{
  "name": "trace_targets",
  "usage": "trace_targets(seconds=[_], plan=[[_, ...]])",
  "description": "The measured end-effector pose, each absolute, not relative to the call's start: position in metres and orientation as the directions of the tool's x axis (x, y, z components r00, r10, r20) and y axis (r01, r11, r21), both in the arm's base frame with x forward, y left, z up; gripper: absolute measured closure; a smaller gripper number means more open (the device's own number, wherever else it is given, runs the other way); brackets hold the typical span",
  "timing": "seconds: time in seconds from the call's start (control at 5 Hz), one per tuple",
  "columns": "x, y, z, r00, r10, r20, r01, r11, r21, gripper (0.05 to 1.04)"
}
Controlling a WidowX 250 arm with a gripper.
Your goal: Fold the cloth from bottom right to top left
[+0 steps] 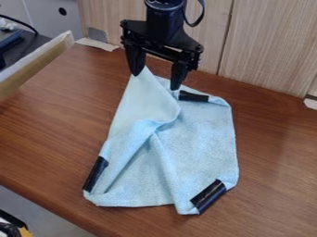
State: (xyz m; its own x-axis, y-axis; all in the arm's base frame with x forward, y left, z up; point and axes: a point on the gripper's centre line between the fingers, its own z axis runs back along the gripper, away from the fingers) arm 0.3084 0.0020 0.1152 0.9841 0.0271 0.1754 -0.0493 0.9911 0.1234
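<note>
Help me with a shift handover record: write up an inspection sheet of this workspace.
Surface: brown wood-grain table, with a pale strip near its back edge.
Job's things: light blue cloth, creased and partly folded over itself, one part raised to a peak at the gripper; three black strips along its border.
Clutter: wooden board at the left.
Gripper: gripper over the cloth's far side, fingers apart, the peak close by one fingertip; contact cannot be told.
Cables: black loop beside the arm; dark cable at upper left.
Surroundings: wood-panelled wall behind.
People: nothing seen.
</note>
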Motion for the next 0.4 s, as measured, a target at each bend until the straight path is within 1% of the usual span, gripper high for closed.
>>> trace_targets(seconds=[0.2, 0.4], plan=[[0.306, 0.002, 0.106, 0.989, 0.032, 0.146, -0.051, 0.991, 0.125, 0.083], [0.292, -0.029, 0.096, 0.991, -0.056, 0.12, 0.041, 0.992, 0.123, 0.083]])
